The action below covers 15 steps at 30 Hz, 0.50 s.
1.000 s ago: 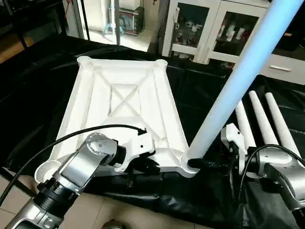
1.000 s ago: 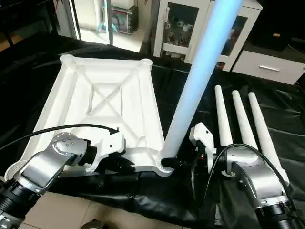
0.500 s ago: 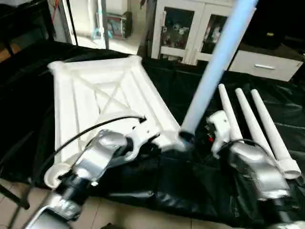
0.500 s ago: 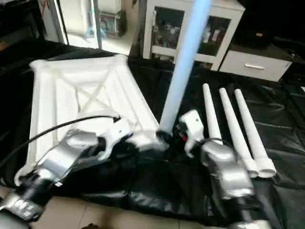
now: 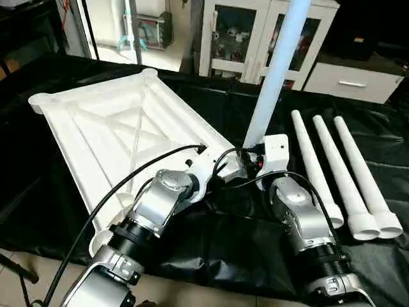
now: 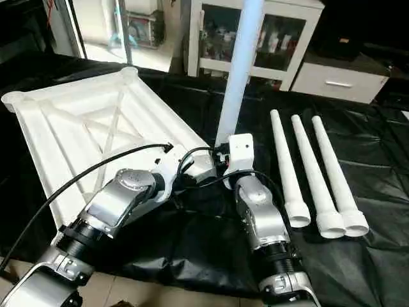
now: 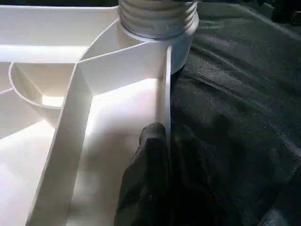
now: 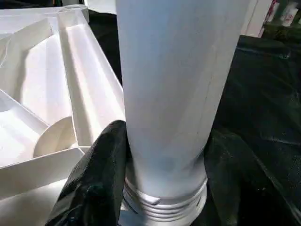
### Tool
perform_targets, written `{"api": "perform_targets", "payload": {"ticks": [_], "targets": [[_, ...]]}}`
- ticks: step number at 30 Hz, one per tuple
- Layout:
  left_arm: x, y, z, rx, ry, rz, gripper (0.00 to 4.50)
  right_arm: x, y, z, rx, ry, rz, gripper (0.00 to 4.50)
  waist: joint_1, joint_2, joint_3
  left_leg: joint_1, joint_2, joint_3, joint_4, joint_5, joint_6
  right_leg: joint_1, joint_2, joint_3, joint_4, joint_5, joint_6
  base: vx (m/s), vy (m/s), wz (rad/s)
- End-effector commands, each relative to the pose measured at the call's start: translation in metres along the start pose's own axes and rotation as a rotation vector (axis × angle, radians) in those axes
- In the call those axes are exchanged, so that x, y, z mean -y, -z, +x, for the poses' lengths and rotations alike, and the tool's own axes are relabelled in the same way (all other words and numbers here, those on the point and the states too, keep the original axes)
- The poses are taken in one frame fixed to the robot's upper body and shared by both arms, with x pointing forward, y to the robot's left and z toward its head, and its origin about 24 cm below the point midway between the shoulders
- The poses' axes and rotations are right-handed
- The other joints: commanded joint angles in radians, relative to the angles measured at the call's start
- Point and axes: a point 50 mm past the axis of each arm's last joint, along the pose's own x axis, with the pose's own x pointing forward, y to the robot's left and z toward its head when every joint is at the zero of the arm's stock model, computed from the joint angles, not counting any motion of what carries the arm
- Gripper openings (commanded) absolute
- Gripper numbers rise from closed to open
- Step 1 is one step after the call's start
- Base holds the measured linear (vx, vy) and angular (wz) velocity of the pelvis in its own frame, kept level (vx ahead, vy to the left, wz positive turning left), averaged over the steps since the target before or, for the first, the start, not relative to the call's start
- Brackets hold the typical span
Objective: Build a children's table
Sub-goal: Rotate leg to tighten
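Note:
The white table top (image 5: 96,125) lies upside down on the black cloth, its X ribs facing up. One white leg (image 5: 276,70) stands upright in the near right corner socket, and its threaded base (image 7: 157,19) sits in that socket. My right gripper (image 8: 164,188) is shut on the leg just above the base, with a black finger (image 8: 96,181) on each side. My left gripper (image 7: 162,150) is shut on the top's rim wall (image 7: 163,89) beside that socket. Three loose legs (image 5: 339,173) lie side by side to the right.
The black cloth (image 5: 243,256) ends at the near edge, with tiled floor (image 5: 25,265) below. A black cable (image 5: 128,179) loops from my left forearm over the top. A glass-door cabinet (image 5: 255,32) and a white drawer unit (image 5: 351,83) stand behind.
The camera has shifted. The top has swung round relative to the loose legs, and the standing leg now looks more upright. Both grippers keep their holds.

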Motion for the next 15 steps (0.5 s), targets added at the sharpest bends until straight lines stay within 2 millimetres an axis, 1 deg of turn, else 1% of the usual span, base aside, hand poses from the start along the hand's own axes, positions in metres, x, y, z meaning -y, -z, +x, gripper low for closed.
{"api": "perform_targets", "payload": {"ticks": [1,2,3,4,5,6,7,8,9,11,12,13,14,15], "targets": [[-0.003,-0.017,-0.005,0.099,-0.017,0.007,0.00,-0.006,0.021,-0.004,-0.084,-0.044,0.020,2.00,0.005,-0.005,-0.053,0.013,0.046,-0.021,-0.079,-0.246,-0.006,0.026,-0.071,0.031,-0.088,-0.205,-0.158,0.000,0.000,0.00],[-0.004,-0.012,-0.009,0.094,0.013,0.028,0.00,-0.002,0.013,-0.006,-0.041,-0.083,0.056,2.56,0.005,-0.005,-0.053,0.014,0.046,-0.022,-0.080,-0.260,-0.008,0.025,-0.071,0.032,-0.090,-0.220,-0.152,0.000,0.000,0.00],[-0.004,-0.012,-0.009,0.094,0.013,0.028,0.00,-0.002,0.013,-0.006,-0.041,-0.083,0.056,2.70,0.006,-0.004,-0.053,0.013,0.047,-0.023,-0.080,-0.262,-0.009,0.027,-0.071,0.031,-0.089,-0.221,-0.148,0.000,0.000,0.00],[-0.004,-0.010,-0.011,0.086,0.029,0.031,0.00,0.001,0.009,-0.008,-0.023,-0.090,0.064,2.70,0.004,-0.004,-0.053,0.012,0.048,-0.023,-0.082,-0.258,-0.008,0.026,-0.071,0.031,-0.088,-0.210,-0.149,0.000,0.000,0.00],[-0.003,-0.008,-0.013,0.087,0.051,0.046,0.00,0.004,0.005,-0.009,-0.004,-0.101,0.068,2.75,0.004,-0.005,-0.056,0.010,0.048,-0.023,-0.080,-0.243,-0.001,0.029,-0.072,0.032,-0.086,-0.181,-0.151,0.000,0.000,0.00],[-0.003,-0.006,-0.015,0.088,0.067,0.062,0.00,0.007,0.002,-0.011,0.009,-0.112,0.069,2.89,0.003,-0.005,-0.055,0.008,0.049,-0.022,-0.080,-0.232,0.003,0.028,-0.072,0.033,-0.084,-0.167,-0.155,0.000,0.000,0.00],[-0.003,-0.004,-0.017,0.082,0.082,0.073,0.00,0.010,-0.002,-0.013,0.023,-0.123,0.068,3.04,0.004,0.000,-0.055,0.008,0.048,-0.023,-0.080,-0.225,0.004,0.029,-0.071,0.032,-0.084,-0.159,-0.157,0.000,0.000,0.00],[-0.003,-0.001,-0.019,0.075,0.093,0.080,0.00,0.013,-0.005,-0.015,0.033,-0.132,0.067,3.12,0.006,-0.002,-0.059,0.007,0.047,-0.020,-0.075,-0.183,0.016,0.032,-0.070,0.032,-0.078,-0.102,-0.169,0.000,0.000,0.00],[-0.003,0.001,-0.021,0.072,0.112,0.089,0.00,0.016,-0.008,-0.017,0.043,-0.149,0.063,3.14,0.007,0.000,-0.059,0.006,0.047,-0.020,-0.075,-0.174,0.022,0.032,-0.068,0.032,-0.076,-0.084,-0.174,0.000,0.000,0.00],[-0.004,0.006,-0.024,0.061,0.124,0.088,0.00,0.024,-0.012,-0.022,0.052,-0.173,0.047,3.30,0.009,-0.001,-0.060,0.005,0.047,-0.017,-0.071,-0.137,0.035,0.032,-0.066,0.031,-0.071,-0.030,-0.191,0.000,0.000,0.00],[-0.003,0.012,-0.029,0.054,0.181,0.112,0.00,0.035,-0.016,-0.030,0.052,-0.218,0.021,3.45,0.014,-0.001,-0.060,0.006,0.048,-0.017,-0.070,-0.135,0.043,0.034,-0.067,0.031,-0.071,-0.025,-0.196,0.000,0.000,0.00],[-0.003,0.012,-0.029,0.054,0.181,0.112,0.00,0.035,-0.016,-0.030,0.052,-0.218,0.021,3.55,0.014,-0.001,-0.060,0.006,0.048,-0.017,-0.070,-0.135,0.043,0.034,-0.067,0.031,-0.071,-0.025,-0.196,0.000,0.000,0.00],[-0.003,0.014,-0.032,0.048,0.199,0.126,0.00,0.039,-0.018,-0.034,0.050,-0.251,0.012,3.57,0.019,0.000,-0.059,0.007,0.050,-0.015,-0.069,-0.135,0.050,0.030,-0.067,0.032,-0.071,-0.025,-0.202,0.000,0.000,0.00],[-0.002,0.016,-0.036,0.059,0.244,0.160,0.00,0.044,-0.019,-0.041,0.039,-0.328,-0.006,3.58,0.023,0.001,-0.060,0.007,0.051,-0.016,-0.069,-0.134,0.051,0.032,-0.068,0.031,-0.070,-0.025,-0.202,0.000,0.000,0.00]]}}
